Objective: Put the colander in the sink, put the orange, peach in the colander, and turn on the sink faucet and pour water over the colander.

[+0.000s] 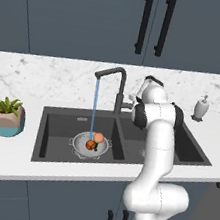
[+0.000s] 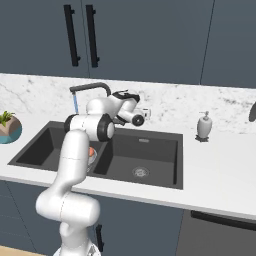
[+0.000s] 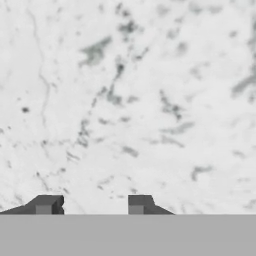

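Water (image 1: 94, 107) ran from the faucet (image 1: 115, 85) spout straight down into the colander (image 1: 90, 146), which sat in the left basin of the sink (image 1: 59, 124). Orange (image 1: 91, 145) and peach (image 1: 99, 137) were both inside the colander, touching each other, peach on the far side. All steps looked done; judged task essentially complete, pour under way.

Gripper (image 3: 91, 204) pointed at the marble backsplash (image 3: 130, 100), just behind the faucet base. Fingertips (image 3: 46, 204) stood apart with a moderate gap, nothing between them, so empty. In the right base view the gripper (image 2: 142, 116) hung beside the faucet stem on its right, near the small lever, but contact could not be told.

Key relation: colander lay below and to the left of the gripper, toward the robot, well apart. Faucet spout reached out over the left basin, away from the hand. Any coming move was probably a plain retreat from the lever; main risk judged as bumping it and cutting the stream.

Soap dispenser (image 1: 200, 108) stood further right of the gripper, plant (image 1: 7, 115) far left.
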You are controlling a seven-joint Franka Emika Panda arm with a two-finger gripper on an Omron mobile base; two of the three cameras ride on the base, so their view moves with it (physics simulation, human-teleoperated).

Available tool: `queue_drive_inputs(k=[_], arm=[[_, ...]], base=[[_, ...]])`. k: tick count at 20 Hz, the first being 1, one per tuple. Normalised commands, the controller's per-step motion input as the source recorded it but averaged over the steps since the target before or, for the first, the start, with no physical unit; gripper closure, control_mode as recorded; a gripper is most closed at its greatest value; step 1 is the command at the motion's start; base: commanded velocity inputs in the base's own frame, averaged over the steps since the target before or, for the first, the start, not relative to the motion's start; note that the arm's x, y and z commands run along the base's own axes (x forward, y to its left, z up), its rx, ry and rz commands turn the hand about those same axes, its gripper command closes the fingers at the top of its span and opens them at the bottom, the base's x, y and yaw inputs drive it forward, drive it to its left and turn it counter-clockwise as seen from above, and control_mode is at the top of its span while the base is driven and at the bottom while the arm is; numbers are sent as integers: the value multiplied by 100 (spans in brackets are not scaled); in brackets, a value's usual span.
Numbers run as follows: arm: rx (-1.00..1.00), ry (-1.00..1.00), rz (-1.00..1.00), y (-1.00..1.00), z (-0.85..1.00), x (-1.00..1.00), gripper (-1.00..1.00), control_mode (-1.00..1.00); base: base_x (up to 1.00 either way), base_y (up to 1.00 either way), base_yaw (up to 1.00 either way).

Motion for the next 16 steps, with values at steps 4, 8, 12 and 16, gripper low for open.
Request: queue_drive_inputs(k=[4, 8, 12, 16], arm=[[0, 0, -1, -63, -31, -10, 100, -100], [0, 0, 0, -58, -28, -14, 100, -100], [0, 1, -3, -45, 0, -12, 100, -100], [1, 9, -10, -34, 22, -31, 100, -100]], base=[[0, 0, 0], [0, 0, 0], [0, 0, 0], [0, 0, 0]])
